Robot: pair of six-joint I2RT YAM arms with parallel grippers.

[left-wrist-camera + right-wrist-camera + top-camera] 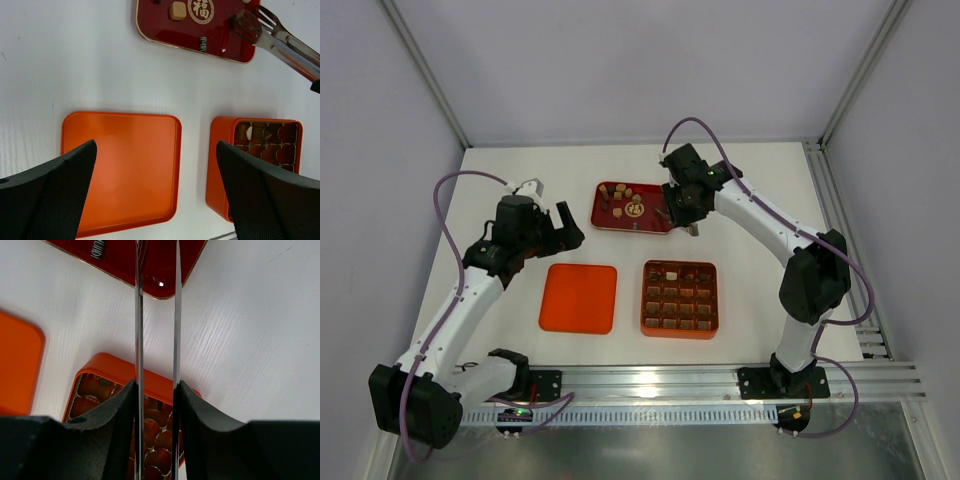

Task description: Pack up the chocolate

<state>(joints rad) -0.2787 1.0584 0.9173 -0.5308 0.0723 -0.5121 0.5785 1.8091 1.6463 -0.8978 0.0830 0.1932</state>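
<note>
Several chocolate pieces [618, 203] lie on a red tray [651, 224]; a tan one [176, 10] shows in the left wrist view. More pieces sit in cells of the orange gridded box [680, 297], among them a cream one [671, 274]. My right gripper [688, 213] is shut on metal tweezers [139, 315]. In the left wrist view the tweezers' tips [248, 22] hang over the tray's near right corner [235, 50]. I cannot tell if they hold a piece. My left gripper [157, 200] is open and empty above the orange lid [120, 170].
The flat orange lid [579, 297] lies left of the box, with a narrow gap of white table between them. The box [220, 160] shows at right in the left wrist view and below the tweezers in the right wrist view [107, 365]. A metal rail [720, 378] runs along the near edge.
</note>
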